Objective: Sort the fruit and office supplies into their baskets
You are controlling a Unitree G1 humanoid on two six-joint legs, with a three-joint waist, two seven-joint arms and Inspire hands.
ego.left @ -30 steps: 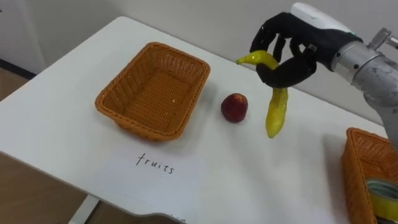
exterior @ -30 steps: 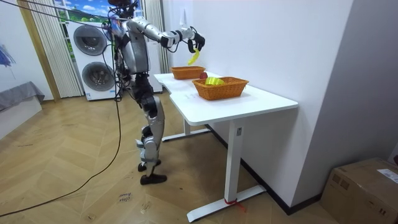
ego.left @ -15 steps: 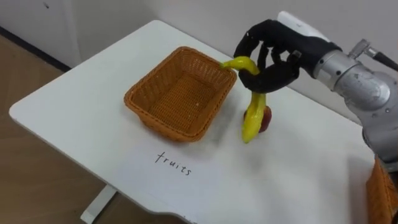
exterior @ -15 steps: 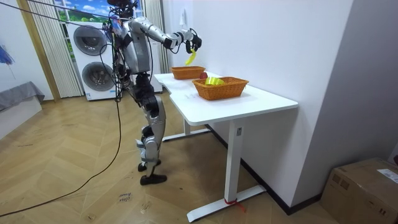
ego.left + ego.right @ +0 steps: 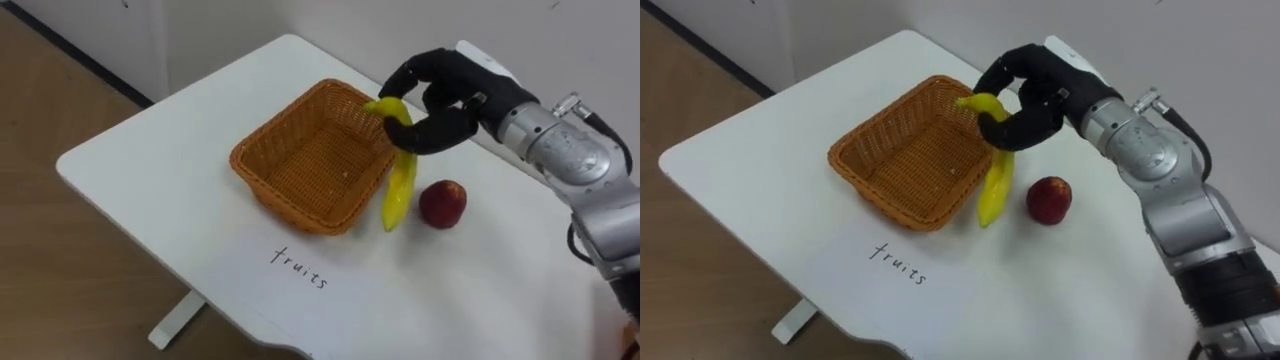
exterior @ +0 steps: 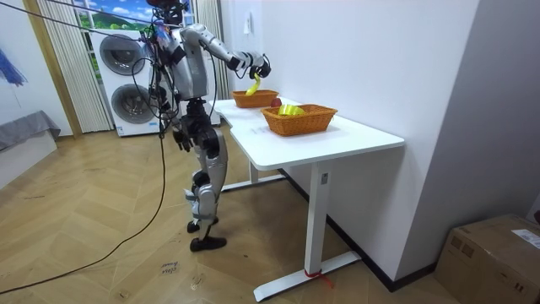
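Note:
A yellow banana (image 5: 398,170) hangs from my right hand (image 5: 440,95), whose black fingers curl round its stem end. Its lower end dangles just outside the right rim of an empty orange wicker basket (image 5: 300,205), behind a handwritten "fruits" label (image 5: 300,268). A red apple (image 5: 442,203) lies on the white table right of the banana, apart from it. In the room view I stand at the table's far end, right arm stretched over that basket (image 6: 253,99). My left hand (image 6: 179,139) hangs by my hip.
A second wicker basket (image 6: 299,118) holding yellow items stands nearer the middle of the table (image 6: 337,139). The wall runs close behind the table. The table's left edge (image 5: 130,215) drops to a wooden floor.
My right hand has carried the banana leftwards from beyond the apple to the fruit basket's right rim. The head camera has shifted too, so the basket sits more central.

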